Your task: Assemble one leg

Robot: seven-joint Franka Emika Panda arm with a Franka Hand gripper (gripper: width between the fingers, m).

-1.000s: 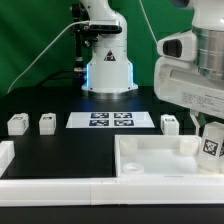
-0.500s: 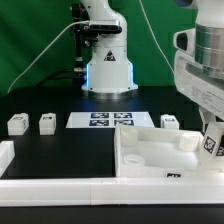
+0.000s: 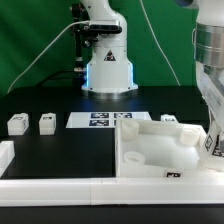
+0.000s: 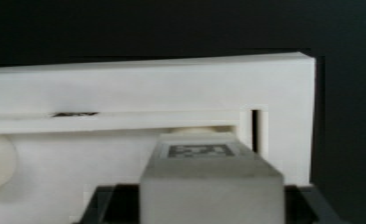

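Clamping the leg (image 4: 206,185) from both sides, the gripper (image 4: 205,206) held the small white block low over the large white tabletop piece (image 3: 150,155), at that piece's end toward the exterior view's right. Neither view showed whether the leg touched the tabletop piece.

Only the tips of the dark fingers (image 4: 109,206) appeared in the wrist view, cut off by the frame edge. In the exterior view most of the arm (image 3: 210,70) ran out of frame. The black-and-white tag (image 4: 205,152) on the leg's face was blurred and seen at a steep angle, so its pattern could not be read. A small dark label (image 3: 172,177) on the tabletop piece's near wall was too small to read.

On the black table (image 3: 60,150) stood three other white pegs. The first peg (image 3: 17,124) and the second peg (image 3: 46,123) were toward the exterior view's left. The third peg (image 3: 169,120) stood just behind the tabletop piece's far wall.

The marker board (image 3: 105,120) lay flat between the second and third pegs, its tags visible as coarse black squares only. A long white border rail (image 3: 60,188) ran along the near edge. The robot base (image 3: 107,70) stood behind the marker board.
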